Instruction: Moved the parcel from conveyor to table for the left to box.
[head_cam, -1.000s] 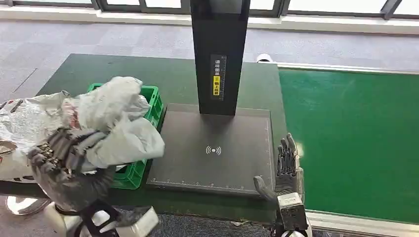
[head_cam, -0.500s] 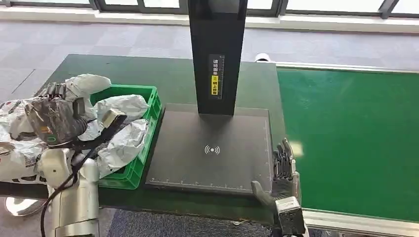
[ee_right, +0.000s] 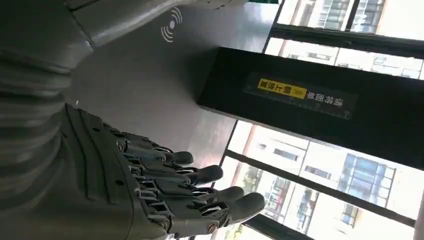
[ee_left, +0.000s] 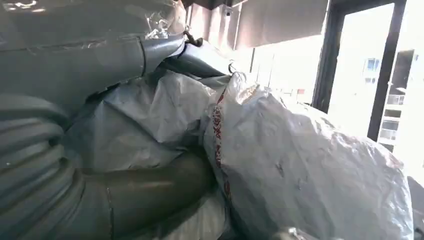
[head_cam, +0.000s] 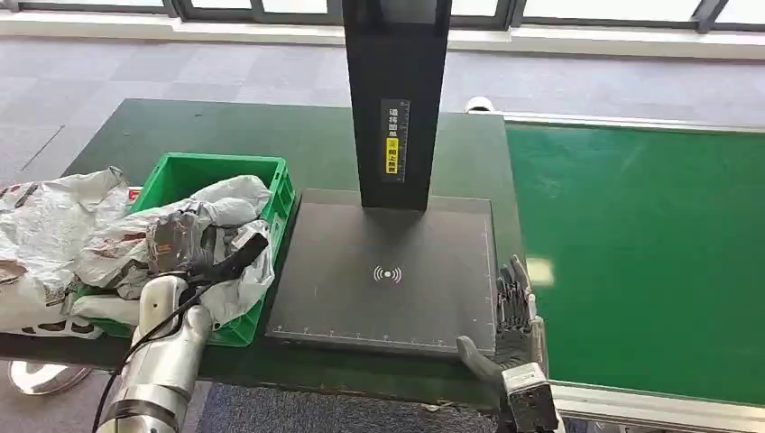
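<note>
A crumpled grey-white parcel bag [head_cam: 230, 194] lies in the green crate [head_cam: 216, 162] on the dark green table's left side. My left hand [head_cam: 180, 242] is down in the crate on top of the parcel, with the bag bunched around it. In the left wrist view my thumb [ee_left: 150, 190] presses into the parcel [ee_left: 300, 165]; the bag hides the other fingers. My right hand [head_cam: 514, 316] is open at the table's front edge by the scanner pad's near right corner, its fingers [ee_right: 200, 195] straight and holding nothing.
A flat grey scanner pad [head_cam: 388, 271] with a tall black post [head_cam: 395, 99] fills the table's middle. The bright green conveyor belt [head_cam: 631, 253] runs along the right. More crumpled bags [head_cam: 45, 225] are heaped left of the crate at the table's edge.
My left hand held the parcel above the crate, swung left, then came down into the crate with it. The right hand sank slightly.
</note>
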Controlling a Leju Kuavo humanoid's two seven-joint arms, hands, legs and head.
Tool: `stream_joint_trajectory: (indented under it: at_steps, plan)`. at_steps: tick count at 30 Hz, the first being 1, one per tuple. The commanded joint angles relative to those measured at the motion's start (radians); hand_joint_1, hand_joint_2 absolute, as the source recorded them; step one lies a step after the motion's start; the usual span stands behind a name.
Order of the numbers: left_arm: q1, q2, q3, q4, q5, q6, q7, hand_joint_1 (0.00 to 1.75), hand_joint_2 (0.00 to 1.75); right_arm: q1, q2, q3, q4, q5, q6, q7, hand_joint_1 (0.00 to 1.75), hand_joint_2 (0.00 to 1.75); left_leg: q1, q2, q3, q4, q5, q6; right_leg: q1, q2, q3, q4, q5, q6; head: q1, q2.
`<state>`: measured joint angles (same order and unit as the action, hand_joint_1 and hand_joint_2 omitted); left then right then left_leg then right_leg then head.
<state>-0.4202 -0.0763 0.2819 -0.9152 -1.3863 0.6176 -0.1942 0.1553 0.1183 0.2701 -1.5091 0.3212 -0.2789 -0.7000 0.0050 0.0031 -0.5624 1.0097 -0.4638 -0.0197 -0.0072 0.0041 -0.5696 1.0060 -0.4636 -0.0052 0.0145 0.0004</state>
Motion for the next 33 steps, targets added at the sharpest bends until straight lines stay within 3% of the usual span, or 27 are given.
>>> stream_joint_trajectory:
  at_steps: [1, 10, 11, 12, 13, 14, 19, 21, 22, 24, 25, 29, 33]
  plan:
    - [-0.022, 0.028, -0.021, 0.138, 0.002, -0.012, 0.007, 1.75, 1.75, -0.019, -0.042, 0.045, 0.043, -0.002, 0.0, 0.002, 0.0, 1.75, 0.0, 0.0, 0.002, -0.001, 0.0, 0.0, 0.0, 0.0, 0.002, -0.001, 0.0, 0.0, 0.0, 0.0]
    - [-0.003, 0.019, -0.029, 0.111, 0.016, -0.026, 0.007, 1.75, 1.75, -0.015, -0.036, 0.038, 0.041, 0.01, 0.011, 0.002, 0.0, 1.75, 0.0, 0.0, 0.003, -0.002, 0.001, -0.001, 0.0, 0.0, 0.003, -0.002, 0.001, 0.0, 0.0, 0.0]
    - [0.015, 0.013, -0.04, 0.083, 0.026, -0.036, 0.007, 1.36, 1.75, -0.012, -0.027, 0.029, 0.036, 0.022, 0.021, 0.002, 0.0, 1.75, 0.0, 0.0, 0.004, -0.002, 0.001, -0.001, 0.0, 0.0, 0.003, -0.001, 0.0, 0.0, 0.0, 0.0]
    - [0.039, 0.0, -0.057, 0.038, 0.056, -0.05, -0.003, 0.0, 1.75, -0.007, -0.015, 0.014, 0.028, 0.034, 0.033, 0.002, 0.0, 1.75, 0.0, 0.0, 0.003, -0.003, 0.002, 0.0, 0.0, 0.0, 0.003, -0.002, 0.001, 0.0, 0.0, 0.0]
    - [0.06, -0.01, -0.07, -0.007, 0.105, -0.061, -0.028, 0.0, 1.75, -0.005, -0.009, 0.006, 0.022, 0.04, 0.04, 0.002, 0.0, 1.75, 0.0, 0.0, 0.004, -0.003, 0.001, 0.0, 0.0, 0.0, 0.003, -0.001, 0.001, 0.0, 0.0, 0.0]
    - [0.077, -0.016, -0.08, -0.045, 0.124, -0.059, -0.036, 0.0, 0.0, -0.004, -0.006, 0.001, 0.019, 0.043, 0.043, 0.002, 0.0, 1.75, 0.0, 0.0, 0.004, -0.003, 0.002, 0.0, 0.0, 0.0, 0.003, -0.002, 0.001, 0.0, 0.0, 0.0]
    - [0.279, -0.07, -0.235, -0.467, 0.446, -0.167, -0.137, 0.0, 0.0, -0.022, -0.006, -0.022, 0.019, 0.023, 0.013, 0.002, 0.0, 1.75, 0.0, 0.0, 0.003, -0.002, 0.0, 0.0, 0.001, 0.0, 0.003, -0.002, 0.0, 0.001, 0.0, 0.0]
    - [0.333, -0.08, -0.296, -0.57, 0.54, -0.146, -0.173, 0.0, 0.0, -0.028, -0.009, -0.035, 0.025, 0.024, -0.002, 0.002, 0.0, 1.75, 0.0, 0.0, 0.003, -0.003, 0.0, 0.001, 0.0, 0.0, 0.003, -0.004, 0.0, 0.001, 0.0, 0.0]
    - [0.369, -0.134, -0.294, -0.644, 0.733, -0.111, -0.277, 0.0, 0.0, -0.033, -0.003, -0.055, 0.035, 0.02, -0.036, 0.002, 0.0, 1.75, 0.001, 0.0, 0.002, -0.002, 0.0, 0.001, 0.001, 0.0, 0.003, -0.003, 0.0, 0.002, 0.0, 0.0]
    - [0.416, -0.132, -0.31, -0.602, 0.97, -0.065, -0.33, 0.0, 0.0, -0.038, -0.03, -0.023, 0.037, -0.025, -0.074, 0.002, 0.0, 1.75, 0.001, -0.001, 0.0, 0.0, -0.001, 0.002, 0.001, -0.001, 0.002, -0.002, 0.0, 0.002, 0.0, 0.0]
    - [0.417, -0.134, -0.305, -0.575, 1.017, -0.066, -0.359, 0.0, 0.0, -0.035, -0.037, -0.016, 0.036, -0.03, -0.088, 0.002, 0.0, 0.0, 0.0, 0.001, 0.002, -0.003, -0.001, 0.002, 0.0, 0.001, 0.003, -0.004, 0.0, 0.002, 0.0, 0.0]
    - [0.411, -0.149, -0.28, -0.515, 1.138, -0.064, -0.43, 0.0, 0.0, -0.028, -0.059, 0.017, 0.03, -0.033, -0.157, 0.002, 0.0, 0.0, 0.0, -0.001, 0.002, -0.001, -0.002, 0.003, -0.002, 0.0, 0.003, -0.003, -0.001, 0.003, 0.0, 0.0]
    - [0.462, -0.186, -0.289, -0.587, 1.127, -0.021, -0.437, 0.0, 0.0, 0.017, -0.044, 0.019, -0.013, -0.014, -0.156, 0.002, 0.0, 0.0, -0.002, -0.001, 0.001, -0.001, -0.003, 0.004, -0.002, -0.001, 0.002, -0.002, -0.002, 0.002, 0.0, 0.0]
